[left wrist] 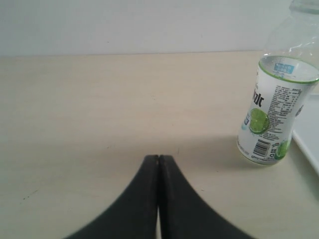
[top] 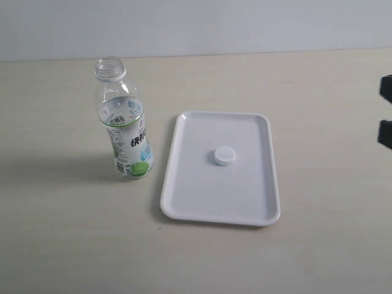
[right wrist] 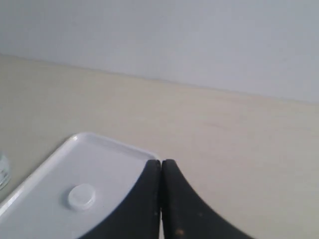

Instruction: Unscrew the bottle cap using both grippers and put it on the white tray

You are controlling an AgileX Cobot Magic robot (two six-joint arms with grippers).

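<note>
Logged pale table [top: 61,245] under everything, plain light wall behind. Found white tray [top: 202,193] lying flat on it, right of centre in the exterior view, long side running away from the camera. Spotted bottle [top: 125,131] standing upright on the table just beside the tray's left edge, not touching it, neck open, label with green fruit picture facing front (upper half clear; could not tell if any liquid inside). Caught same bottle in the left wrist view with a strip of the tray next to it. Got only a sliver of it in the right wrist view.

Marked left gripper [left wrist: 158,158] with black fingers pressed together tip to tip, gripping nothing, bare table beneath, well apart from the bottle. Marked right gripper [right wrist: 161,162] likewise closed up, fingers touching, empty, with tray and cap in view past its tips. Noted two black pieces [top: 386,133] cut off at the right edge of the exterior view; could not tell which part of the rig.

Found bottle cap [top: 225,156] lying on the tray, roughly mid-tray, touching nothing else, well apart from both grippers.
</note>
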